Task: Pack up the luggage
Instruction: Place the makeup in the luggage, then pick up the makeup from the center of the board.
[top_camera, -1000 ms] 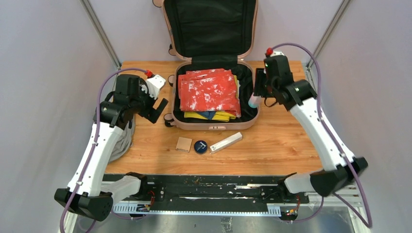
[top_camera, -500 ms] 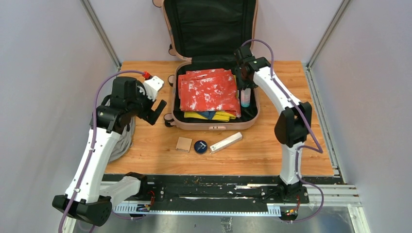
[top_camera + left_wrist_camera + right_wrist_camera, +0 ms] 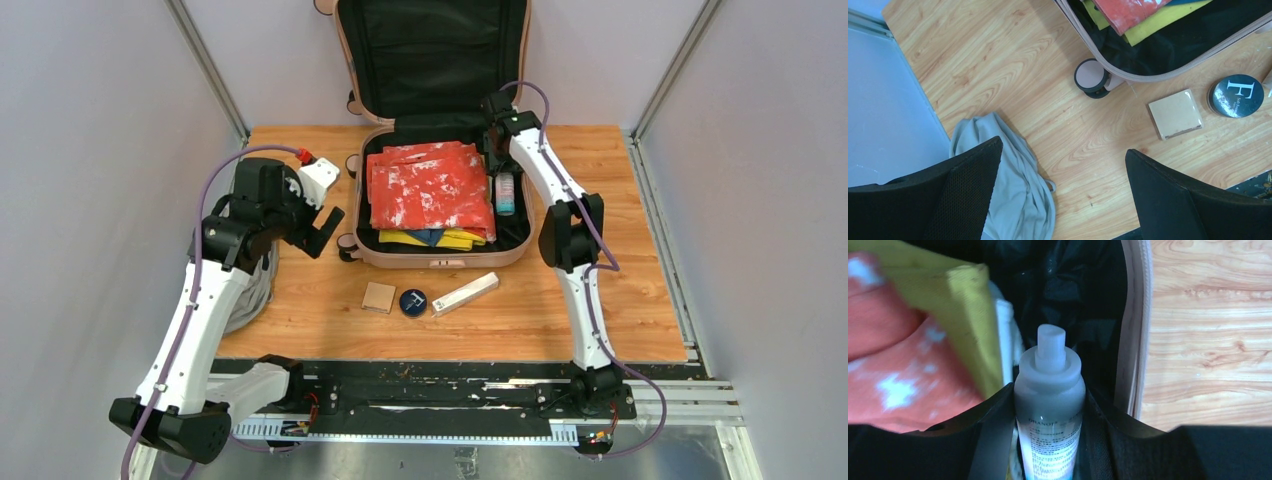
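Right gripper (image 3: 1048, 395), fingers opening around a pale translucent bottle (image 3: 505, 193) just below its cap. It is inside the luggage (image 3: 440, 262), between the folded stack and the right-hand shell wall. Whether the bottle touches the black lining cannot be told.

Left gripper (image 3: 1063, 149), fingers spread wide and holding nothing, hovers over the left part of the table, above a grey cloth (image 3: 1013, 175) that droops over the table's left edge.

The luggage lies open at the far middle of the table. Its lid stands upright against the back wall, and one wheel (image 3: 1091, 76) rests on the boards. Inside lie a red-and-white cloth (image 3: 430, 190) on yellow and blue pieces.

Near the case's front rim lie a tan square (image 3: 378, 297), a round black tin (image 3: 413, 302) and a long white box (image 3: 465, 294).

The wooden table (image 3: 600, 290) is enclosed by pale walls with metal corner posts. A black rail runs along its near edge.

One second earlier the right arm held the bottle higher up, over the case's right wall. It has since swung in over the case and lowered. The left arm has barely shifted.
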